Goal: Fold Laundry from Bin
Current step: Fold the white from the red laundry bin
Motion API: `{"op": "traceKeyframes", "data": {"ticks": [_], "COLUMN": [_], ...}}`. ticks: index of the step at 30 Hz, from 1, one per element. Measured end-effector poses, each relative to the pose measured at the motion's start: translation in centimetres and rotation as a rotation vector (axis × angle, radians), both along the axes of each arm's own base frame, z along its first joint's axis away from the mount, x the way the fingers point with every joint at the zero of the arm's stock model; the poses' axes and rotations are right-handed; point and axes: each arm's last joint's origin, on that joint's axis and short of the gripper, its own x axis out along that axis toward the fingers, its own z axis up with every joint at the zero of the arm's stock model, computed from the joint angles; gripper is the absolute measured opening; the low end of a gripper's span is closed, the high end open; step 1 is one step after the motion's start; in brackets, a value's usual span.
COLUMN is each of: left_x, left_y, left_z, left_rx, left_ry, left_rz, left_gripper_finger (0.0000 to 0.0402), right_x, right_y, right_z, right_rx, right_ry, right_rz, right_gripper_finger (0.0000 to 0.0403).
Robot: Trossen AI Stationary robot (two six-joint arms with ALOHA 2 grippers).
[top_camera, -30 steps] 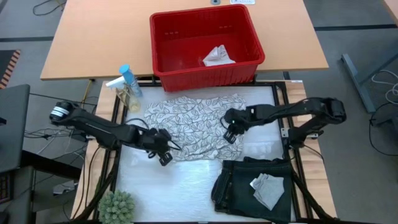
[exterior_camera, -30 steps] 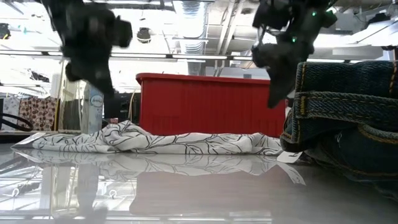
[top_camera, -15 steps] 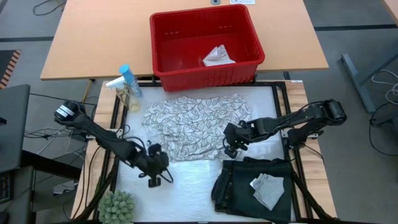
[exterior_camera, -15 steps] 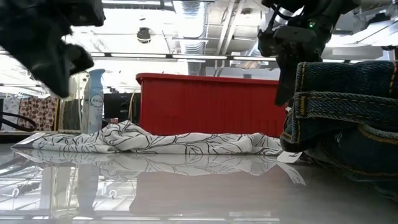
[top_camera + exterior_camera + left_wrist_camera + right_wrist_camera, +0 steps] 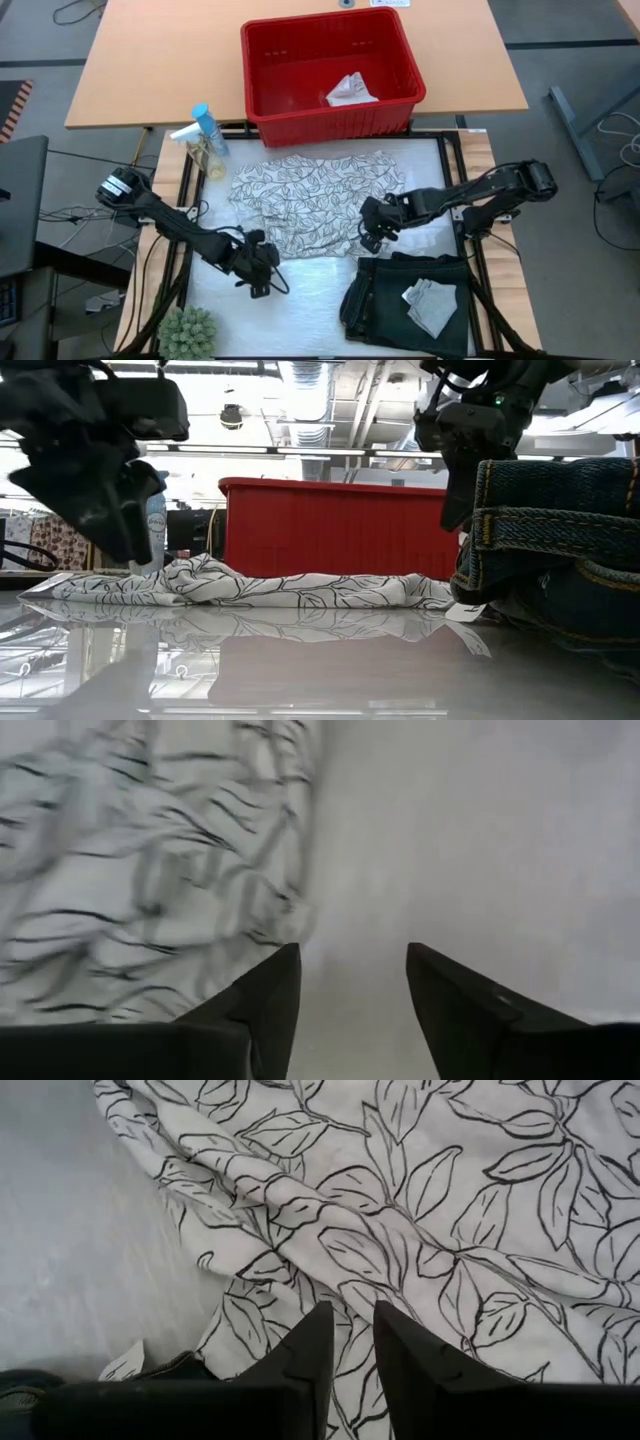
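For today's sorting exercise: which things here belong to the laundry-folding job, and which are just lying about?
Belongs to the job:
leaf-patterned cloth
red bin
small whitish cloth in the bin
folded dark garment
left gripper
right gripper

Just lying about:
spray bottle
small green plant

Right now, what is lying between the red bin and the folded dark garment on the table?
In the high view, the leaf-patterned cloth lies spread between the red bin and the folded dark garment, with the right gripper at its near edge.
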Motion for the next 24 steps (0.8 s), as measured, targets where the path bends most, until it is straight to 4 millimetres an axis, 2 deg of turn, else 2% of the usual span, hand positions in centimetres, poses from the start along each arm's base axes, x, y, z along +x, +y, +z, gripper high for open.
{"op": "traceKeyframes", "data": {"ticks": [11,17,24], "left_x": [0.5,-0.2,-0.5], "left_y": [0.5,1.5,1.6], "left_z": [-0.7,-2.2,-2.9], "left_rx": [0.153,0.104,0.08], "left_ry": [-0.029,0.023,0.021], "left_rz": [0.026,0.058,0.036], "left_gripper_finger": [0.0178,0.0178,0.0178], "right_x": [0.0,0.0,0.0], "right_y": [-0.5,-0.5,-0.4], "right_z": [0.0,0.0,0.0], "right_rx": [0.002,0.003,0.005], "right_ry": [0.001,0.004,0.004], "right_rz": [-0.024,-0.023,-0.021], "right_gripper_finger": [0.0102,0.0102,0.0102]}}
